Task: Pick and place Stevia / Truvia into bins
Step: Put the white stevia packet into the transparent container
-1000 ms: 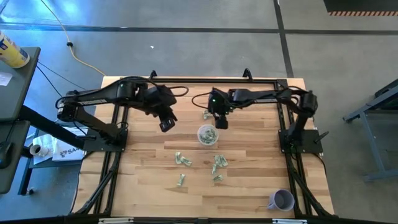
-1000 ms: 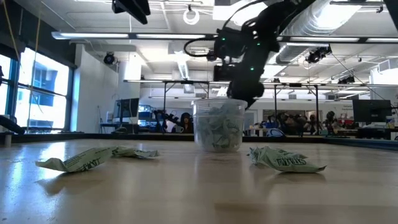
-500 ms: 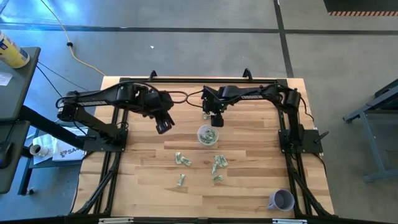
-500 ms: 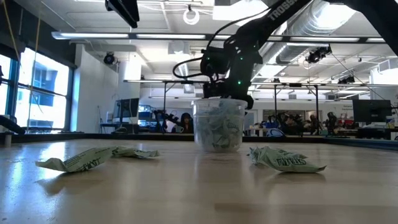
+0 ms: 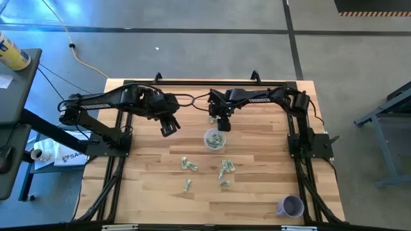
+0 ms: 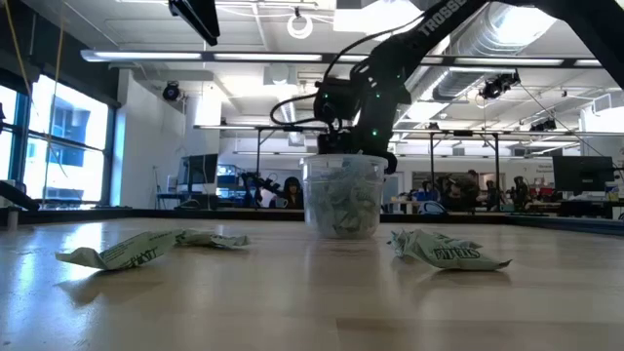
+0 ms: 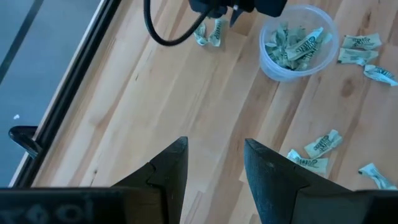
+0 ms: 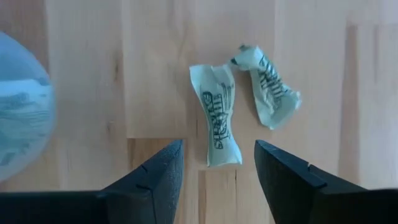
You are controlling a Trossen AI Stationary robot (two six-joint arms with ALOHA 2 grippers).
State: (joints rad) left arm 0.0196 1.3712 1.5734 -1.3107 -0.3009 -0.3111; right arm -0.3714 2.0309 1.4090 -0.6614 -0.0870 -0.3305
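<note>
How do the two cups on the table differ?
The clear cup stands upright mid-table, stuffed with green-and-white packets; the purple cup sits near a table corner, also upright, with nothing visible inside. One is see-through, the other opaque. Both are small and round.

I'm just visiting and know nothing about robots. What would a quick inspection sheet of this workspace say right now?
Surface: wooden table, in a dark frame.
Job's things: clear cup part full of sweetener packets; loose packets lie in front of it; two packets lie behind it.
Clutter: purple cup at a front corner.
Grippers: right gripper open, low over one of the two packets; left gripper open, empty, raised over bare wood.
Cables: black cable loops between the arms; a yellow cord on the floor.
Surroundings: grey floor, side bench with a bottle.
</note>
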